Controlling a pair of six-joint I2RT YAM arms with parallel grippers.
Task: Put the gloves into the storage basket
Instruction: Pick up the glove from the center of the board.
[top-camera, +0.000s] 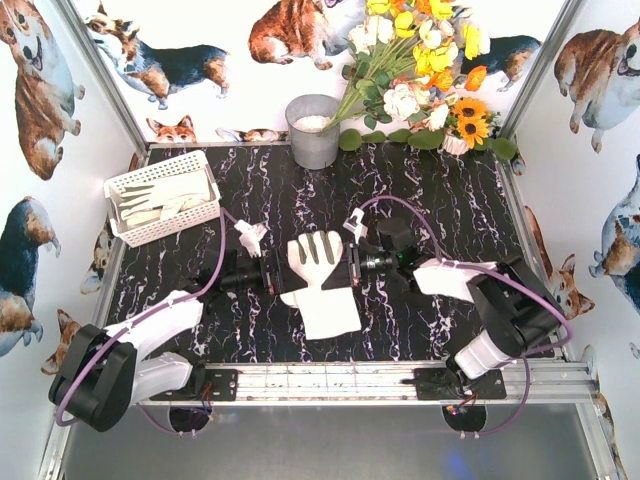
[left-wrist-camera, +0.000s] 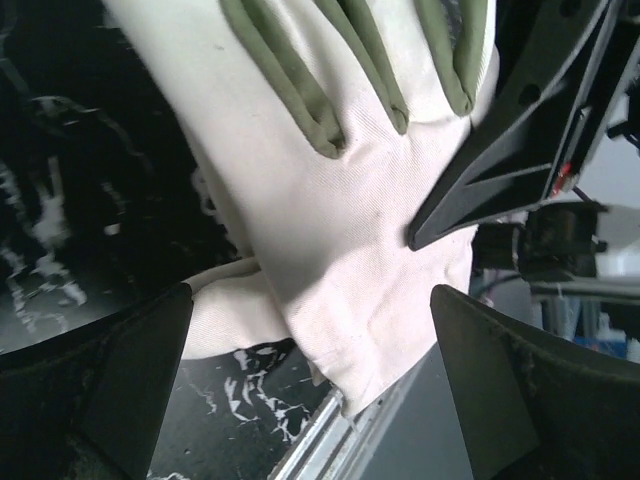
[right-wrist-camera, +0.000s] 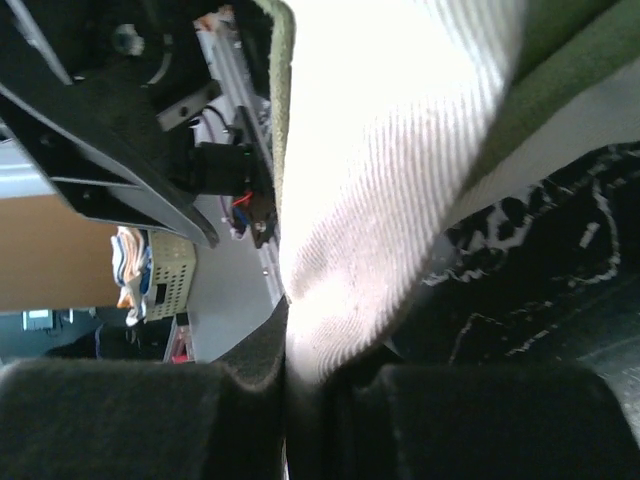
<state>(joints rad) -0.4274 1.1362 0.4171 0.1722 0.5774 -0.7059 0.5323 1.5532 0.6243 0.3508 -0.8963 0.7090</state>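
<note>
Right gripper (top-camera: 352, 266) pinches the right edge of a glove (top-camera: 322, 285). Left gripper (top-camera: 272, 272) is wide open at its left edge. Bare black table (top-camera: 450, 210) lies between the glove and the basket (top-camera: 170, 228) in the far left corner, which holds more gloves (top-camera: 160, 205). The pinched glove is cream with grey-green finger strips.

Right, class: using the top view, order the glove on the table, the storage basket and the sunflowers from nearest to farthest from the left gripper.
1. The glove, mid-table, right beside the left gripper.
2. The storage basket, back left.
3. The sunflowers, back right corner.
</note>
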